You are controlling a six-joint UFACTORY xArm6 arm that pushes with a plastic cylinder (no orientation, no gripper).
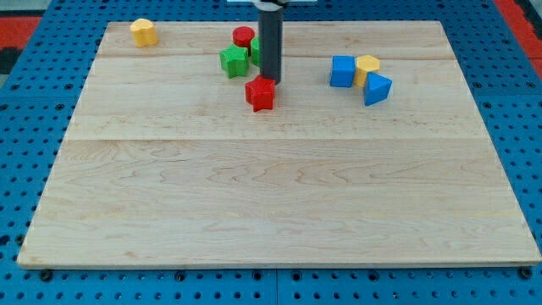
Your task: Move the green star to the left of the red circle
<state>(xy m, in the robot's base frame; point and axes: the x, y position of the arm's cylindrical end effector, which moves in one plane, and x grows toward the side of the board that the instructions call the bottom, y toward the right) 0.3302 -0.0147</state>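
Observation:
The green star (235, 61) lies near the view's top centre, just below and slightly left of the red circle (244, 36). My tip (270, 80) stands right of the green star and just above the red star (261, 93). A second green block (255, 51), shape unclear, is partly hidden behind the rod, between the green star and the rod.
A yellow block (144, 32) sits at the board's top left corner. A blue cube (342, 71), a yellow block (367, 67) and a blue triangle (378, 88) cluster at the view's upper right. The wooden board (271, 203) lies on a blue pegboard.

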